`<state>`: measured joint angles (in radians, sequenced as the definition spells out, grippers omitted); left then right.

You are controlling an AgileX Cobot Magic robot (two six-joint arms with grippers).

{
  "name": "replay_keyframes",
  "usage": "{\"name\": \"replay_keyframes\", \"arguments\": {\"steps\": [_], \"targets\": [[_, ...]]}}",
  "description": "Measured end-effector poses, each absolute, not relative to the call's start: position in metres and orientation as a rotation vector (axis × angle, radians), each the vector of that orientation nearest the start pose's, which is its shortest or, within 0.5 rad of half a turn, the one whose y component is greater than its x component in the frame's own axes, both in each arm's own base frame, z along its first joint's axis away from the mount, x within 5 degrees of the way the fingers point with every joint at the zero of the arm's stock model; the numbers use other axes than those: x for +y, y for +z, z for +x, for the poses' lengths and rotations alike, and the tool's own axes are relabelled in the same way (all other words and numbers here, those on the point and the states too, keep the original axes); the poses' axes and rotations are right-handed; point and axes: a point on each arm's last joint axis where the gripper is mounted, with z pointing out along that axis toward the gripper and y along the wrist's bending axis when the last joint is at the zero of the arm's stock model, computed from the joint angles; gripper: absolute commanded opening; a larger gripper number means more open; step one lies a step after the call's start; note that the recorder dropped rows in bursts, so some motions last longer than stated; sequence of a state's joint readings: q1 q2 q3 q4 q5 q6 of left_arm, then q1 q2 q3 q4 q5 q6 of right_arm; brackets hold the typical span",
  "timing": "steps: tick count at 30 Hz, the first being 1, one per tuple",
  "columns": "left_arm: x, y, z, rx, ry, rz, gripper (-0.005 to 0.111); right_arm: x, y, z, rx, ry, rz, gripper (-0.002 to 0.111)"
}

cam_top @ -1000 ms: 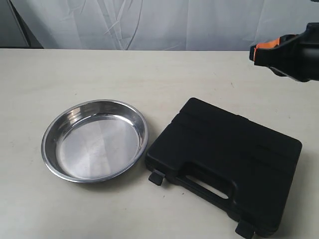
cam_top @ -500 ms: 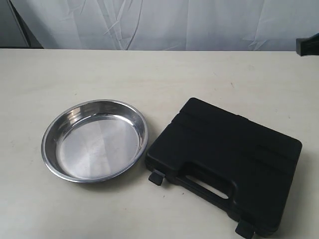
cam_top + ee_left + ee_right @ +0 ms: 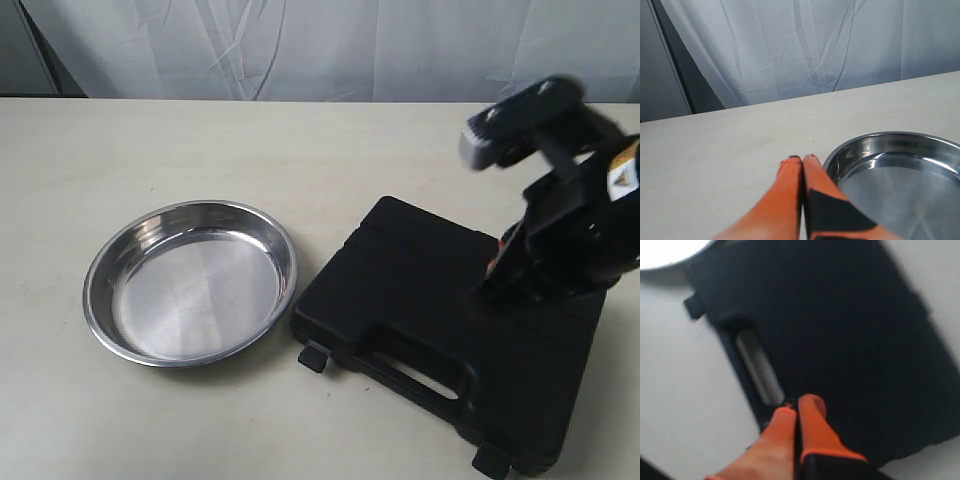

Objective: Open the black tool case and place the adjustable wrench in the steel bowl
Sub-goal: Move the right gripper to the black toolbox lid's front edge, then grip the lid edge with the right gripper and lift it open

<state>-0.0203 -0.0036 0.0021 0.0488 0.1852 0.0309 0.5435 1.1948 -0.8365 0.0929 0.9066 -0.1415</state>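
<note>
The black tool case [image 3: 420,300] lies closed on the table, slot handle [image 3: 415,378] toward the front, with one latch [image 3: 313,355] at its left corner and another [image 3: 490,462] at the right. The adjustable wrench is hidden. To the case's left sits the empty steel bowl [image 3: 190,283]. My right gripper [image 3: 492,272] hangs shut over the right part of the lid; in the right wrist view its tips [image 3: 797,407] are beside the slot handle [image 3: 757,367] of the case [image 3: 850,325]. My left gripper [image 3: 801,160] is shut, empty, held well above the table.
A pale table [image 3: 120,150] carries everything, with a white curtain [image 3: 330,45] behind it. The case's front right corner reaches the lower edge of the exterior view. The left arm does not show in the exterior view.
The right arm left the exterior view at the right edge, then swung back in and down over the case's right side. Bowl and case have not moved.
</note>
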Motion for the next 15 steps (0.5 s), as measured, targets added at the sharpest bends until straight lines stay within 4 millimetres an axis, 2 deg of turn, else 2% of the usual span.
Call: {"name": "replay_keyframes", "arguments": {"steps": [7, 15], "targets": [[0.000, 0.196, 0.056, 1.666, 0.052, 0.076, 0.000, 0.153, 0.221, 0.182, 2.834, 0.302, -1.108, -0.001], [0.000, 0.196, 0.056, 1.666, 0.052, 0.076, 0.000, 0.192, 0.183, 0.171, 2.808, 0.235, -1.366, -0.001]]}}
